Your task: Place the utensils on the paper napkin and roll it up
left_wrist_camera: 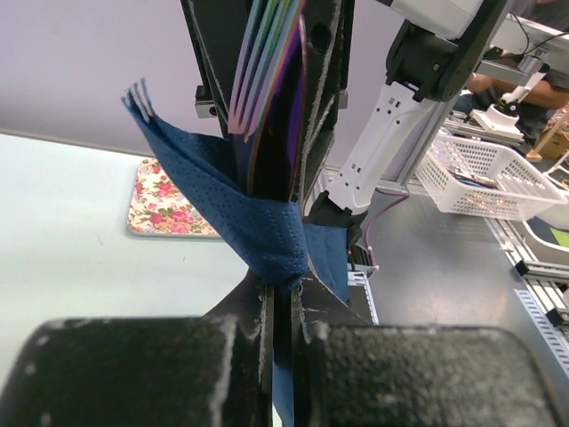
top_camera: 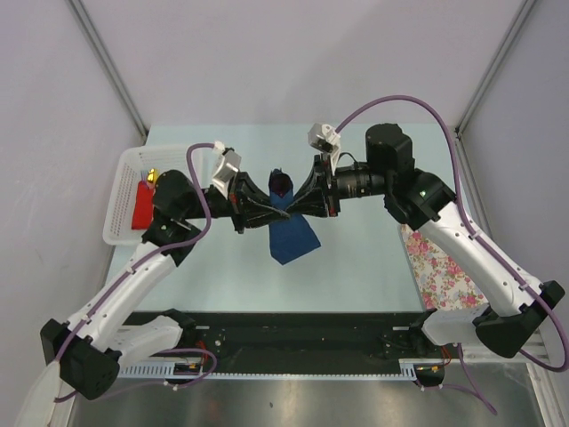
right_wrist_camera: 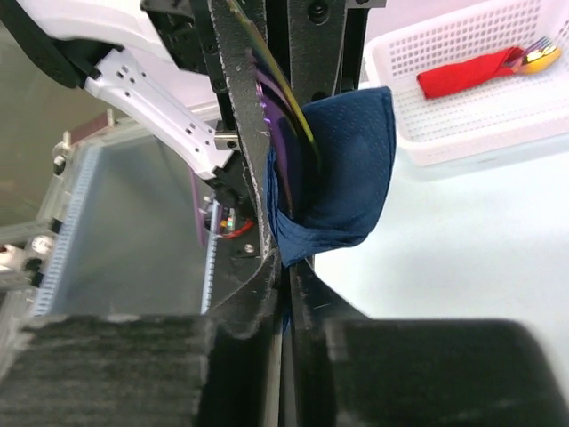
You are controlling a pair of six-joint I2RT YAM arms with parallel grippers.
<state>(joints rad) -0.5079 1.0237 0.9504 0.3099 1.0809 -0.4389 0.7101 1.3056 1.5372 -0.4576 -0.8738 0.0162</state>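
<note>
Seen from above, two robot arms meet over the middle of a pale table (top_camera: 364,267); between them the paper napkin (top_camera: 292,236), navy blue, hangs lifted off the surface, wrapped loosely around the utensils (left_wrist_camera: 271,89), whose shiny green-purple ends stick out of the fold; the left gripper (left_wrist_camera: 283,289) is clamped tight on the napkin's wrapped part; the right gripper (right_wrist_camera: 286,264) has its jaws almost together at the bundle's other side, though whether they grip it is unclear; a white basket (top_camera: 123,178) sits far left; a floral cloth (top_camera: 440,267) lies right.
</note>
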